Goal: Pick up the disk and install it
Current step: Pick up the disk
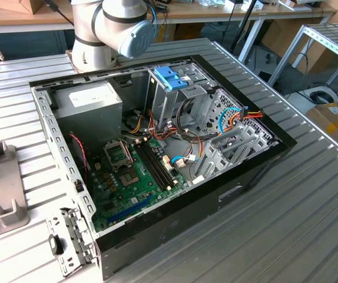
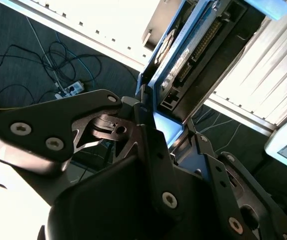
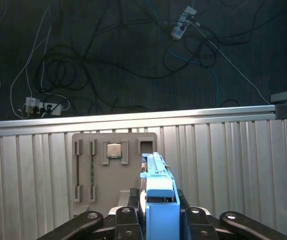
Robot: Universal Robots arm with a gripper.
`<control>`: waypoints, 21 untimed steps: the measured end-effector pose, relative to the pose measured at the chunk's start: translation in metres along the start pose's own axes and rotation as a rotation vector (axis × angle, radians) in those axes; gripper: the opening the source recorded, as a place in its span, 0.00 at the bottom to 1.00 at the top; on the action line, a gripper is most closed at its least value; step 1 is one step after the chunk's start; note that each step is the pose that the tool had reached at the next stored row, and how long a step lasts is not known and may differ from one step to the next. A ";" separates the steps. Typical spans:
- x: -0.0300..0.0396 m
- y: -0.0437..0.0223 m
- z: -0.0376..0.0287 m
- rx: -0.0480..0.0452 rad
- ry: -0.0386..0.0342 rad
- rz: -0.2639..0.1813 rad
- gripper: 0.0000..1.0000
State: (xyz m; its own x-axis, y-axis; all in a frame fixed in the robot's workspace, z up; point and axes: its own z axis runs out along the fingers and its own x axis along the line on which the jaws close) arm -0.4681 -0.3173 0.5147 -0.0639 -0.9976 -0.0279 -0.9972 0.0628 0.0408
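Gripper [image 3: 158, 212] [image 2: 158, 125]: clenched, its jaws pressing on either side of the disk in both wrist views.
Disk [image 3: 159, 187] [image 2: 183, 55]: sitting on edge between the jaws, held clear of the table. Its light blue bracket is facing the camera in the first wrist view. Its connector edge and underside are showing in the second wrist view.
Grey holder plate [image 3: 83, 137]: lying flat on the table just beyond the held disk in the first wrist view.
Processor chip [image 3: 114, 150]: resting in a square pocket of the plate.
Memory stick [image 3: 92, 172]: sitting in one of the plate's narrow slots, beside the chip.
Slatted metal table [image 3: 223, 165]: carrying the plate, its far rim running across the first wrist view.
Floor cables [image 3: 83, 65]: trailing over the dark floor beyond the table's rim.
Robot arm [image 1: 113, 26]: standing behind the computer case in the exterior view.
Computer case [image 1: 257, 162]: lying open on the table.
Blue caddy handle [image 1: 170, 78]: sticking up from the drive cage inside the case.
Power supply [image 1: 89, 103]: sitting in the case's far corner, toward the exterior view's left.
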 end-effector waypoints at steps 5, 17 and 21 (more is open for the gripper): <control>0.0013 -0.0001 0.0000 0.0000 0.0000 0.000 0.37; 0.0045 -0.0013 -0.0002 0.0000 -0.0001 0.000 0.37; 0.0047 -0.0018 -0.0002 0.0000 0.0000 0.000 0.37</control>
State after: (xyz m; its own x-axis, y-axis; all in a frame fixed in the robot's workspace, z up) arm -0.4667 -0.3220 0.5146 -0.0640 -0.9976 -0.0279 -0.9972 0.0628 0.0408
